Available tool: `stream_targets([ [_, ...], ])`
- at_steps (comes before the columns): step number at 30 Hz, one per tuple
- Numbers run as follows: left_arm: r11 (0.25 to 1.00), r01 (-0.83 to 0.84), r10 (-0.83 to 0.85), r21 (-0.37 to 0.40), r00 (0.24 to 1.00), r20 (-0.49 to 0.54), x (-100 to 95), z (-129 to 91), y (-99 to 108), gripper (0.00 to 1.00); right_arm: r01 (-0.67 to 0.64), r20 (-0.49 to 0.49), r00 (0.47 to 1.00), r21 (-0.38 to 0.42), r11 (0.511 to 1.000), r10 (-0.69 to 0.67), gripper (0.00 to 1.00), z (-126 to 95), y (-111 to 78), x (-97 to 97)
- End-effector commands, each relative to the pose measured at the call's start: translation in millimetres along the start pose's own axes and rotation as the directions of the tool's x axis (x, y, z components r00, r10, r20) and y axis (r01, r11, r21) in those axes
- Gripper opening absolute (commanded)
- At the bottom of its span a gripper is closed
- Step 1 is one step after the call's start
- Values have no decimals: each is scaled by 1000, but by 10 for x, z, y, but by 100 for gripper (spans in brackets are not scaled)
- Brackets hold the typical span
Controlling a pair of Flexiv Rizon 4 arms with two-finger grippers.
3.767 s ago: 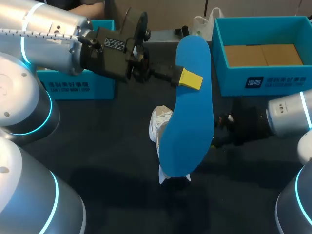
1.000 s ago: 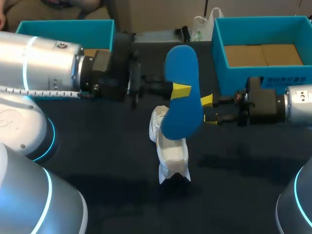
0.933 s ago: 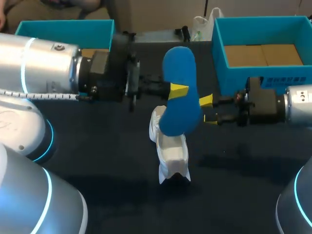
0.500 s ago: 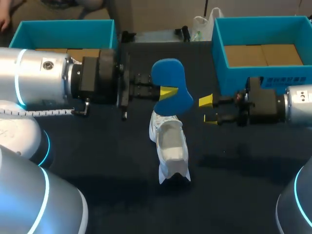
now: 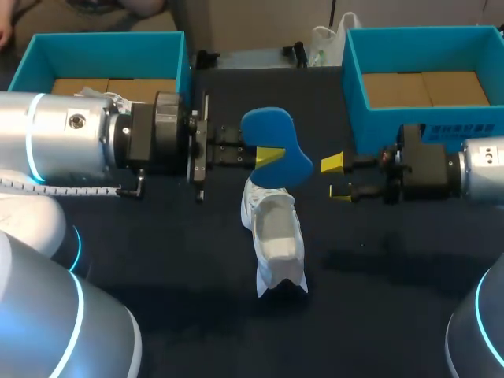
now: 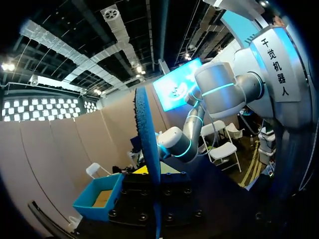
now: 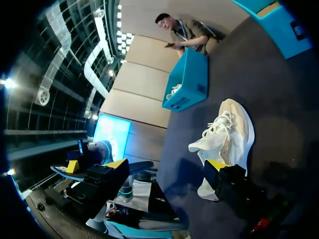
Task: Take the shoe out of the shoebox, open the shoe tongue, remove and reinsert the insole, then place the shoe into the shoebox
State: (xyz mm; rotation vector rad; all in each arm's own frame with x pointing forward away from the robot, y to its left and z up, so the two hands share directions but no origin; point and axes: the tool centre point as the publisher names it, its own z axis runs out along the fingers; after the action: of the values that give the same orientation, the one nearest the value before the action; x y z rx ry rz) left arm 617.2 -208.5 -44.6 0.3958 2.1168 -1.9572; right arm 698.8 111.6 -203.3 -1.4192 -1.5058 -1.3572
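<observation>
Shoe [image 5: 277,236], white, one: lies on the dark table [image 5: 157,268] near the middle, opening upward, outside both boxes. Insole [image 5: 272,134], blue, one: out of the shoe, held aloft over the shoe's far end; whether it touches the shoe cannot be told. Left gripper [image 5: 270,157]: comes in from the left, fingers clamped on the insole's lower part, one yellow tip showing on its near face; in the left wrist view the insole stands edge-on between the fingers. Right gripper [image 5: 335,179]: just beside the insole, apart from it, fingers spread wide, holding nothing. Left shoebox [image 5: 102,43], teal: far left, cardboard floor, something white inside. Right shoebox [image 5: 441,126], teal: far right, cardboard floor showing.
</observation>
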Motion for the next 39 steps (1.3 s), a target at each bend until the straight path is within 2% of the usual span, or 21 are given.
stream_targets([
  [1,995,-98,98,12,995,16,-19,-12,31,0,0,2,1000,-2,1000,0,100,5,-9,5],
  [3,988,-152,151,20,988,14,-36,-29,44,0,0,2,1000,-2,1000,0,100,5,-9,5],
  [5,961,-276,276,33,961,17,-47,-52,84,0,0,2,1000,-2,1000,0,100,5,-9,5],
  [7,899,-434,433,56,901,34,-52,-67,143,0,0,2,1000,-2,1000,0,100,5,-9,5],
  [14,703,-706,705,84,707,46,43,-95,383,0,0,2,1000,-2,1000,0,100,5,-9,5],
  [18,598,-797,795,89,603,60,84,-86,463,0,0,2,1000,-2,1000,0,100,5,-9,5],
  [22,455,-885,884,95,462,70,96,-81,548,0,0,2,1000,-2,1000,0,100,5,-9,5],
  [29,323,-941,941,102,331,69,103,-72,586,0,0,2,1000,-2,1000,0,100,5,-9,5],
  [33,282,-955,955,91,289,66,95,-59,622,0,0,2,1000,-2,1000,0,100,5,-9,5],
  [39,320,-945,944,70,324,62,174,-68,670,0,0,2,1000,-2,1000,0,100,5,-9,5],
])
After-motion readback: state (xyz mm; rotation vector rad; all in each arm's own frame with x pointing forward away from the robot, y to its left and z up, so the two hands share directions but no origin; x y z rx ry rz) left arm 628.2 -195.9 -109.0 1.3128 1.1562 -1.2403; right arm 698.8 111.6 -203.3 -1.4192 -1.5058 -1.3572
